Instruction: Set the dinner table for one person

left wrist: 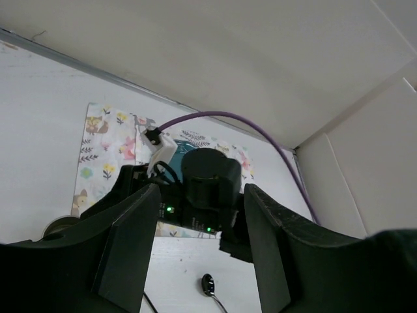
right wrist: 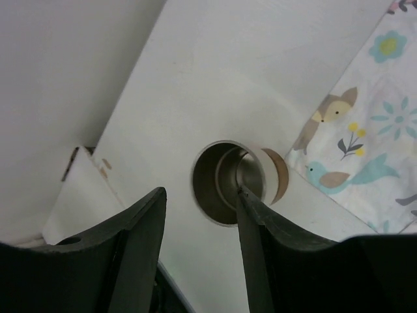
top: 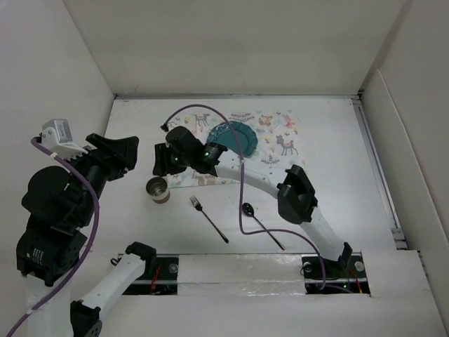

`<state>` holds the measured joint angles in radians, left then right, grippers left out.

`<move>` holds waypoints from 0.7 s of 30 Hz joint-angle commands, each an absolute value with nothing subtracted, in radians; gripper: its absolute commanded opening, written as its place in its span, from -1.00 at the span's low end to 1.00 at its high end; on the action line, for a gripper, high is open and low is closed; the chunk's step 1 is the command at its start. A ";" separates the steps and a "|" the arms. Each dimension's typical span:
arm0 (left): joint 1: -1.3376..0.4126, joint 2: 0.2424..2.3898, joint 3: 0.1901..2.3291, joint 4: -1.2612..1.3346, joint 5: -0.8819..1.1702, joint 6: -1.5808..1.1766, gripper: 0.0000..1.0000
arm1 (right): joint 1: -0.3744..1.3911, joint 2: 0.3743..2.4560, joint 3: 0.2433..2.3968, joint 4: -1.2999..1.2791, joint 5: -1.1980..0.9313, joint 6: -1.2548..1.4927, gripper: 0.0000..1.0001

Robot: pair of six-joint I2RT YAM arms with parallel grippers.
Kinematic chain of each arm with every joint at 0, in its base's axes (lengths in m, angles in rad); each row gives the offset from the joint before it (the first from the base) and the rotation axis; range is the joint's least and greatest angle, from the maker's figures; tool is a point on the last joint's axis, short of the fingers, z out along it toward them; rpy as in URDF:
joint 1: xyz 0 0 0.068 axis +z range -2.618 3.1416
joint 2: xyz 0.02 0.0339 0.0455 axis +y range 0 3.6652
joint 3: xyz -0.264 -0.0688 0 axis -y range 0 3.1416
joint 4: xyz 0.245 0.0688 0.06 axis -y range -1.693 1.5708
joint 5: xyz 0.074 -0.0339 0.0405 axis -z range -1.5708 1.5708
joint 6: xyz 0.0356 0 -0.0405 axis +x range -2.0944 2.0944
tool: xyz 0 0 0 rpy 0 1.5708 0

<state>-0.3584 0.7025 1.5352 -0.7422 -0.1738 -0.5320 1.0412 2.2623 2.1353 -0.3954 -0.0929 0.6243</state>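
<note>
Right gripper (right wrist: 197, 212), jaws apart and empty, hangs above round brown metal cup (right wrist: 229, 182). Behind it, round teal plate (top: 236, 137) is set; cup, black fork (top: 208, 219) and black spoon (top: 262, 225) remain.

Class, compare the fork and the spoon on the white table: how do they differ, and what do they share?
The fork ends in tines; the spoon ends in a rounded bowl. The fork lies left, nearer the cup; the spoon lies right of it. Both are dark, slender, lie flat on the bare table, roughly parallel, heads pointing to the far side.
</note>
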 commanded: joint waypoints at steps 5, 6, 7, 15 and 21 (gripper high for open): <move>-0.362 0.687 1.531 -0.695 -0.170 -0.528 0.03 | 1.075 2.397 2.201 -0.478 -0.080 0.609 0.05; -0.362 0.686 1.532 -0.698 -0.170 -0.528 0.03 | 1.084 2.405 2.210 -0.480 -0.066 0.607 0.04; -0.362 0.686 1.532 -0.701 -0.175 -0.529 0.03 | 1.085 2.413 2.210 -0.477 -0.064 0.609 0.03; -0.362 0.692 1.529 -0.700 -0.178 -0.526 0.03 | 1.085 2.363 2.191 -0.401 -0.048 0.649 -1.00; -0.362 0.699 1.467 -0.655 -0.154 -0.535 0.03 | 0.913 2.118 2.037 -0.299 -0.071 0.664 -1.00</move>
<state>-0.3584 0.6903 1.5135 -0.7238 -0.1722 -0.5327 1.0428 2.3482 2.0682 -0.4305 -0.0837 0.6624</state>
